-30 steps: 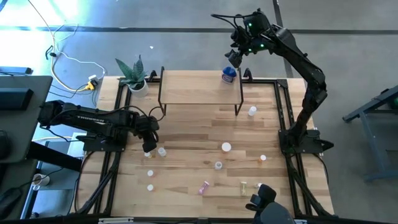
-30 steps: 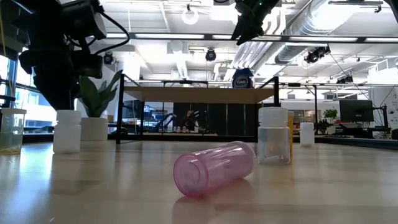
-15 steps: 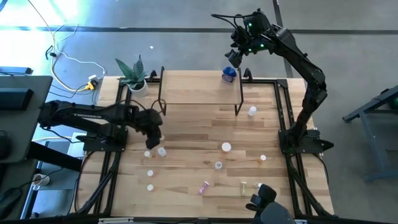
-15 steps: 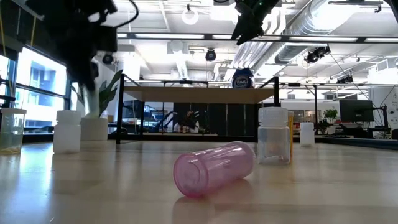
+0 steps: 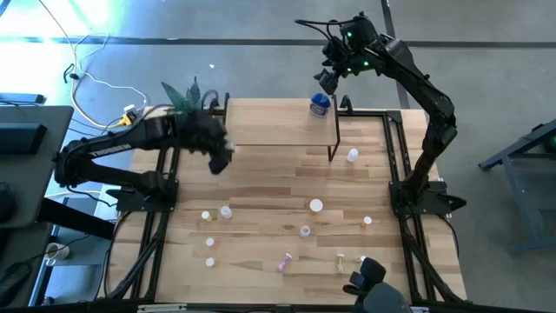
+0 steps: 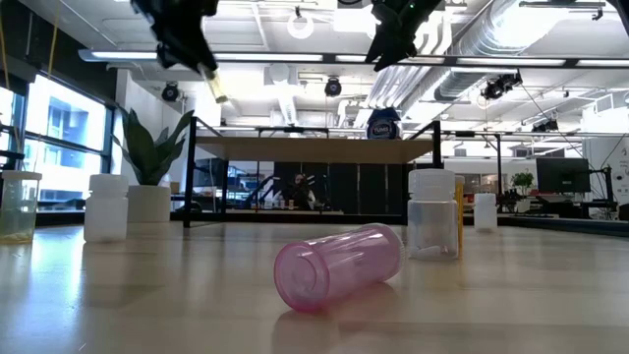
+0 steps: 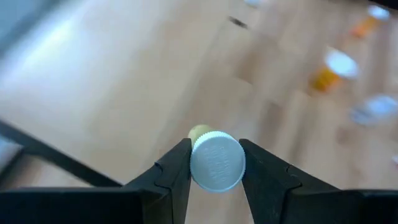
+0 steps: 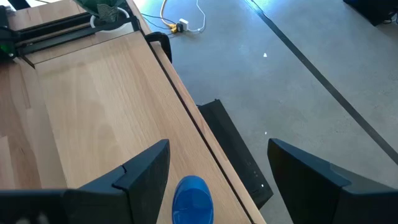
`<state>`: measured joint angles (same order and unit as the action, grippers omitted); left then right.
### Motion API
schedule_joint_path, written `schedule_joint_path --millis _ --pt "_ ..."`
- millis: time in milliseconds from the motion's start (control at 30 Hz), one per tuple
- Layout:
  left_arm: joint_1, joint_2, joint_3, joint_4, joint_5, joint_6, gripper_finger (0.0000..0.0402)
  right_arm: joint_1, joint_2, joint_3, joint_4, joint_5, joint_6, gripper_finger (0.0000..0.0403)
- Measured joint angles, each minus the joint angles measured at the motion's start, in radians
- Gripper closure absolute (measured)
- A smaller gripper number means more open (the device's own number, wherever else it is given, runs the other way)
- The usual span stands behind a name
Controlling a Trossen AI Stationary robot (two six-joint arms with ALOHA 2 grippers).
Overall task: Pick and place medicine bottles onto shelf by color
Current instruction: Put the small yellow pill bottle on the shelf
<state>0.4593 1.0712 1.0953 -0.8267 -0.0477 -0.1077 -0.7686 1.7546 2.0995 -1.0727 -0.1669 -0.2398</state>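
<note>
My left gripper [image 5: 222, 161] hangs high over the table's left part, near the shelf's [image 5: 278, 122] front left leg, shut on a small bottle [image 7: 216, 163] with a white cap and a yellowish body [image 6: 213, 87]. My right gripper [image 5: 326, 83] stands open and still above the blue bottle [image 5: 320, 105], which stands on its base at the shelf's far right corner. In the right wrist view the blue bottle [image 8: 191, 199] lies between and below the fingers, untouched. Several more small bottles stand or lie on the tabletop. My left gripper pinches the bottle between its two fingers at the white cap end [image 7: 194, 163], one finger on each side. The fingers slant down from the table's left. The bottle is lifted clear, tilted, its body end [image 6: 216, 93] sticking out below the fingertips.
A potted plant [image 5: 187, 109] stands at the shelf's left end. Bottles lie scattered: white-capped ones [image 5: 227, 211] [image 5: 316, 205] [image 5: 352, 156], an orange one [image 5: 367, 222], a yellow-green one [image 5: 340, 259], and a pink one [image 6: 339, 264] on its side near the front.
My left gripper has risen from just above the table's left part, carrying the bottle up and toward the far edge, close to the shelf's front left leg. It has tipped to a flatter slant as it rose. The bottle stays between the fingers.
</note>
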Motion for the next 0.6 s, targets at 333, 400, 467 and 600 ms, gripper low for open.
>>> schedule_joint_path --millis 333,400,467,600 --pt "0.269 0.196 0.273 -0.005 -0.046 0.146 0.0287 0.000 0.000 0.000 0.000 0.000 0.000 0.0141" --pt "0.302 0.243 0.327 -0.027 -0.046 0.144 0.0287 0.000 0.000 0.000 0.000 0.000 0.000 0.0141" --pt "0.328 0.290 0.373 -0.049 -0.045 0.124 0.0287 0.000 0.000 0.000 0.001 0.000 0.000 0.0141" --pt "0.362 0.371 0.438 -0.094 -0.021 0.066 0.0287 0.000 0.000 0.000 0.000 0.000 0.000 0.0141"
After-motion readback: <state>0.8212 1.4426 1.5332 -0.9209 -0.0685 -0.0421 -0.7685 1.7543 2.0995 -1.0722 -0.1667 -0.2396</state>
